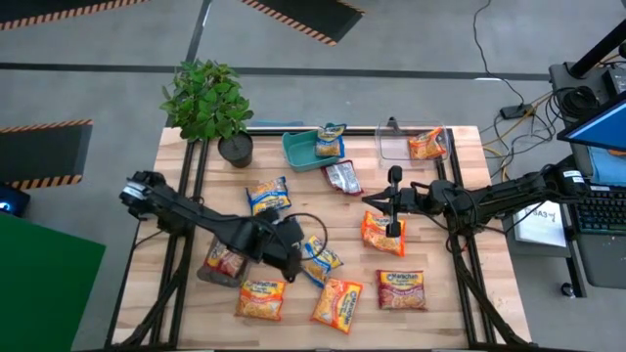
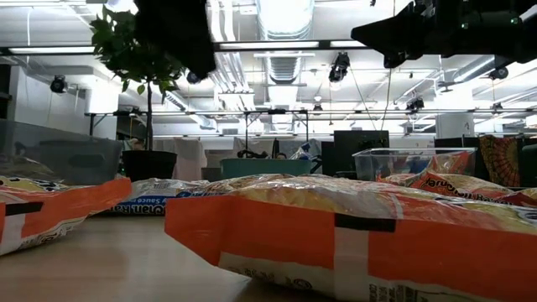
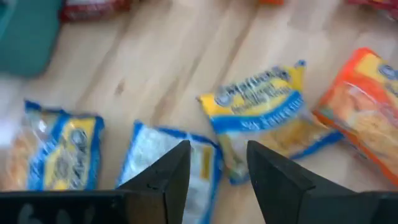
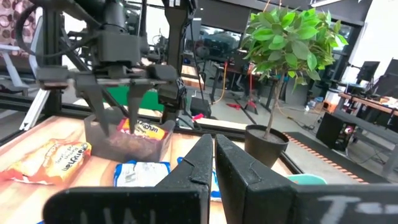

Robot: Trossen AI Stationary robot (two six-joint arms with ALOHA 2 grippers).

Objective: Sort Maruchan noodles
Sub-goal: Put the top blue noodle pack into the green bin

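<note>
the wooden table [image 1: 186, 323] is carrying maruchan noodles [image 1: 337, 303] scattered across the lower middle of the high view. the left gripper [image 3: 214, 171] is hanging with fingers parted, empty, over a blue packet [image 3: 174, 158] with other packets around. the right gripper [image 4: 211, 155] is clenched, empty, at centre right

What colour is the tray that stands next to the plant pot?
The tray is teal; the high view shows it best, with one blue-and-yellow packet in it.
</note>
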